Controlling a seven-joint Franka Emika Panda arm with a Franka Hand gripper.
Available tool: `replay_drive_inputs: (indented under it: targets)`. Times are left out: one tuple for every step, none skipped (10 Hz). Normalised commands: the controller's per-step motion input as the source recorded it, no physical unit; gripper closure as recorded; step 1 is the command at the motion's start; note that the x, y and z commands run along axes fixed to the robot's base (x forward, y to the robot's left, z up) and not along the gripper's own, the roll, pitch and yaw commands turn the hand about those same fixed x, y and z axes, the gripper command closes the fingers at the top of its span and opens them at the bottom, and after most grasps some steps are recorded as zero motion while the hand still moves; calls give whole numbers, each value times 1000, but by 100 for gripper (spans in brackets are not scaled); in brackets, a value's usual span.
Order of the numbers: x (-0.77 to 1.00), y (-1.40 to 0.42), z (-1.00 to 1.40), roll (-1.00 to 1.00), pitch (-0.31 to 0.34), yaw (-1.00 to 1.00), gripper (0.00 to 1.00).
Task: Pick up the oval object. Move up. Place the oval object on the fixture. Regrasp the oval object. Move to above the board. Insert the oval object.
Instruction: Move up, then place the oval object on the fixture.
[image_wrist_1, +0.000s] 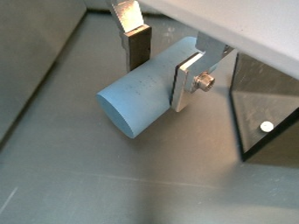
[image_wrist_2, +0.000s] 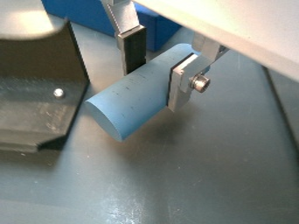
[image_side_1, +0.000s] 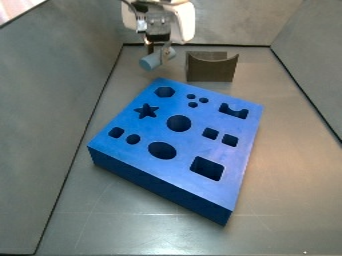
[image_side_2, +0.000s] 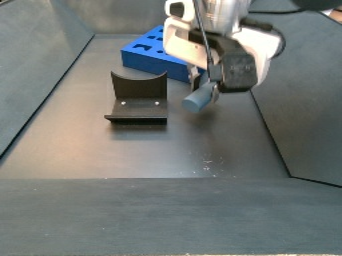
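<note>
Broadly, the board (image_side_1: 181, 150) lies flat on the worktop (image_side_1: 80, 90), holes up, ready for insertion. At its 12 o'clock stands the fixture (image_side_1: 210, 67), notch up. The claw (image_wrist_1: 163, 66) hangs at 11 o'clock, clamped on the peg (image_wrist_1: 138, 101), clear of everything.

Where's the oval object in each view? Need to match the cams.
Wrist views: oval object mid-frame, clamped between the gripper fingers.
Side view: oval object top centre, beside the fixture.
Side view: oval object right of centre, fixture at its left.
Shared landmark: the fixture.
</note>
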Motion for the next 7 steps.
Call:
replay_drive_inputs:
  targets:
    - [-12, -11, 319, -109, 57, 28, 100]
    - [-21, -5, 206, -130, 52, 19, 100]
    - [0, 0, 1000, 0, 0, 0, 100]
    - [10, 3, 1000, -7, -9, -16, 100]
    - [-5, -3, 1000, -25, 20, -13, 100]
    - [-8, -4, 1000, -46, 28, -4, 100]
    - [-14, -7, 1000, -71, 40, 4, 100]
